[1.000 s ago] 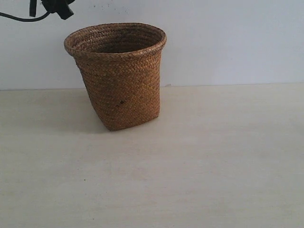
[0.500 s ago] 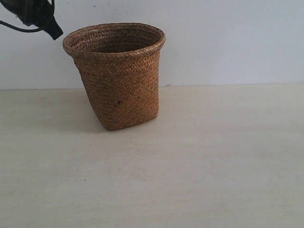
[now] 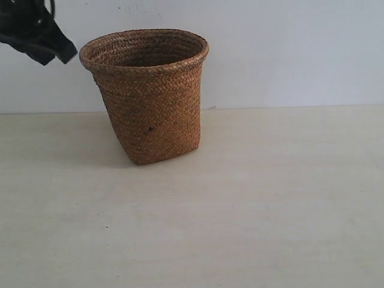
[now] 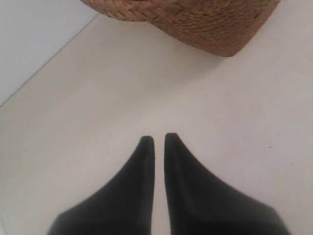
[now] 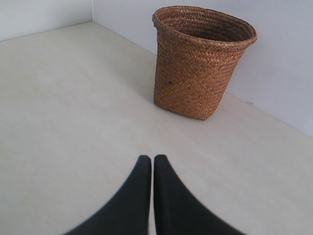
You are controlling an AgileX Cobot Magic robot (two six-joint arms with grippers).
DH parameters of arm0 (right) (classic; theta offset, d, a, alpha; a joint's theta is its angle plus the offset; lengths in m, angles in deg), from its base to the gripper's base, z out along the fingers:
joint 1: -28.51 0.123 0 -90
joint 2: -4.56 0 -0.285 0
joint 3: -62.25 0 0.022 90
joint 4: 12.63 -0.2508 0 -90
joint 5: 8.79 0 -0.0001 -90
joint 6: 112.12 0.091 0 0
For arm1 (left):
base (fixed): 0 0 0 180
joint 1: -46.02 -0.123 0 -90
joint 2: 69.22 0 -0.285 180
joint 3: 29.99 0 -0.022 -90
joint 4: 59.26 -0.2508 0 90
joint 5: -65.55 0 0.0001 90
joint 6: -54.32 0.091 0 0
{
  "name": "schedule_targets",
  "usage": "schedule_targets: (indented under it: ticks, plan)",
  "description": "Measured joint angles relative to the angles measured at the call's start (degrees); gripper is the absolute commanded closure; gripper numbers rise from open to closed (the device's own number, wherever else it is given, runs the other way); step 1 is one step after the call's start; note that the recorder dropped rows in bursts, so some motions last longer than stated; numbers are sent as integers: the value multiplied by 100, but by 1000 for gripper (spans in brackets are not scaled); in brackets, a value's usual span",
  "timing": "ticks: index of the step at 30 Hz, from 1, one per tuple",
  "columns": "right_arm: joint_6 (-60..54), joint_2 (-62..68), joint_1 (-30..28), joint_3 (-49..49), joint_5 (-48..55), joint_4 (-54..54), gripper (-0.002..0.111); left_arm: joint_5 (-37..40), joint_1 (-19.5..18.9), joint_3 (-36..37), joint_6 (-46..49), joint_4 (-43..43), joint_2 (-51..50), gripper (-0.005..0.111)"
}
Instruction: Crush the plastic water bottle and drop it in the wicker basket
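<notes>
The wicker basket (image 3: 150,102) stands upright at the back of the pale table, its dark spot facing the exterior camera. The plastic water bottle shows in no view; the part of the basket's inside that I can see is dark. My left gripper (image 3: 63,51) hangs in the air just left of the basket's rim, apart from it. In its wrist view the left gripper (image 4: 159,139) is shut with nothing between its fingers, above bare table beside the basket (image 4: 195,19). My right gripper (image 5: 149,159) is shut and empty, well short of the basket (image 5: 195,68); the exterior view does not show it.
A white wall (image 3: 288,54) runs right behind the basket. The pale table (image 3: 240,210) spreads wide in front of and to the right of the basket. A side wall (image 4: 29,44) meets the table near the left gripper.
The left gripper has moved left and lower, from above the basket's left rim to beside it. The basket shifted slightly left early on and has stayed still since.
</notes>
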Motion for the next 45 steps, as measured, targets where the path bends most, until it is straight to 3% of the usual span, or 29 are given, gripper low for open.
schedule_targets:
  ticks: [4,12,16,23,28,45]
  plan:
    - [0,0,0,0,0,0,108,-142,0,494,44,418,915,103]
    - [0,0,0,0,0,0,108,-402,0,2312,24,759,3373,103]
    - [0,0,0,0,0,0,108,-737,0,3498,-465,765,5025,103]
    - [0,0,0,0,0,0,108,-1027,0,5135,-1353,136,7129,103]
    - [0,0,0,0,0,0,108,-1577,0,6077,-1976,261,8696,103]
    - [9,-36,0,0,11,0,108,-2410,0,6067,-2170,440,9092,103]
